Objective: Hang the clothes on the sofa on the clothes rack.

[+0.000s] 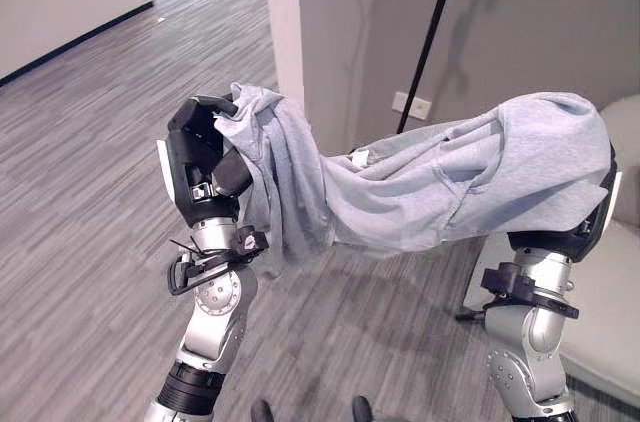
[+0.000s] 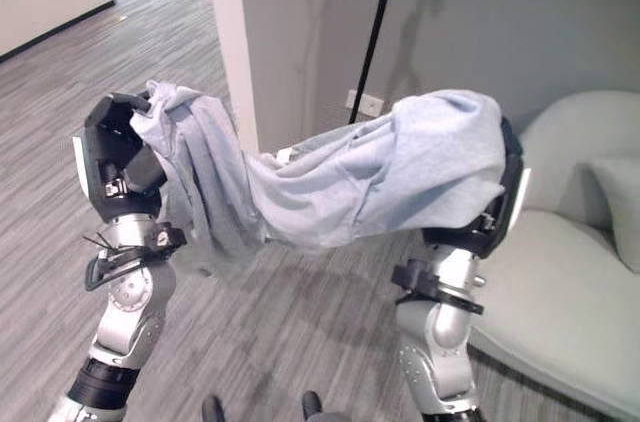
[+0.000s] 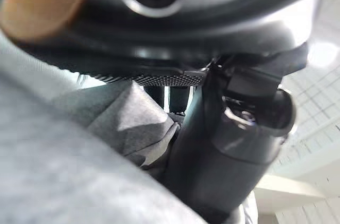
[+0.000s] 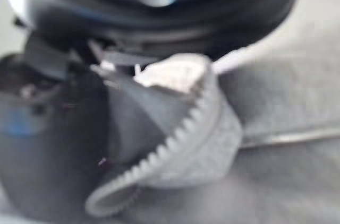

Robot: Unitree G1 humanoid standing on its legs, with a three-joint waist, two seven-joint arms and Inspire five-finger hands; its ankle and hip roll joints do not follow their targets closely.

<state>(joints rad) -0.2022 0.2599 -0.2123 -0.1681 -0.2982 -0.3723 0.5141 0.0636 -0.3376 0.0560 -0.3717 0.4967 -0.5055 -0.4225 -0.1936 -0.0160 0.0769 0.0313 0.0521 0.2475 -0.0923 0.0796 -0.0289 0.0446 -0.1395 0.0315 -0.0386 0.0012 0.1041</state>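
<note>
Left eye view has both arms raised with a grey garment (image 1: 430, 182) slung between them, clear of the floor. The left hand (image 1: 200, 167) stands at the left, its dark fingers curled round a bunched end of the cloth, and folds hang down just right of that wrist. The left wrist view bears this out, with cloth pinched against the thumb (image 3: 234, 128). At the right, the garment drapes over the right hand (image 2: 495, 202) like a hood, hiding the fingers in the head views; the right wrist view shows a zip edge (image 4: 175, 144) of the cloth pressed in against the hand, so that hand too clasps it. The lower hem sags in the middle between the arms. A pale sofa (image 2: 570, 272) sits at the right, near the right arm. A white pillar (image 1: 285, 22) and grey wall (image 1: 520, 12) stand beyond the garment, with a thin black pole (image 1: 432, 32) against the wall. Grey wood-grain floor (image 1: 90, 172) stretches open to the left and far.
</note>
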